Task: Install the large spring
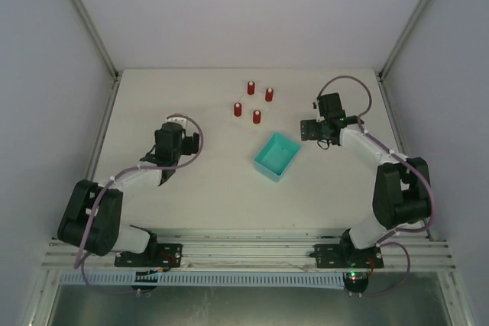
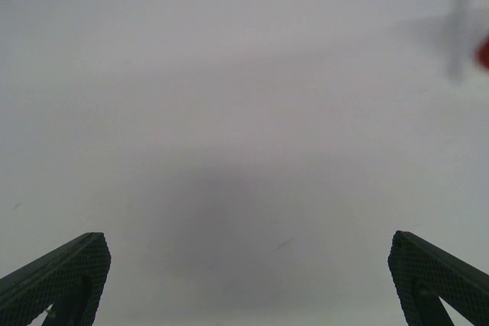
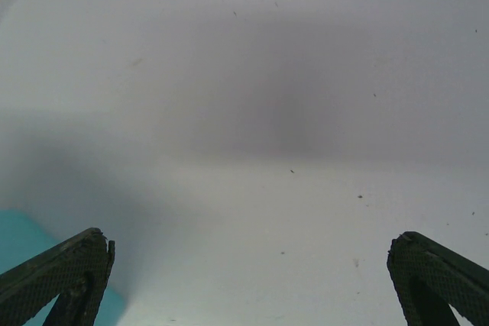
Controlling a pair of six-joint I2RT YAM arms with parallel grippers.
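Several small red cylinders with white tops stand upright at the back middle of the table, the nearest (image 1: 257, 117) just behind a teal open tray (image 1: 276, 155). I cannot make out a spring in any view. My left gripper (image 1: 165, 176) is open and empty over bare table at the left; its fingers (image 2: 57, 276) show at the bottom corners of the left wrist view. My right gripper (image 1: 308, 130) is open and empty just right of the tray's far corner. In the right wrist view a tray corner (image 3: 19, 238) shows by the left finger (image 3: 61, 272).
White walls with metal corner posts enclose the table on the left, right and back. A blurred red cylinder (image 2: 483, 53) shows at the right edge of the left wrist view. The arm bases sit on a rail (image 1: 244, 253) at the near edge.
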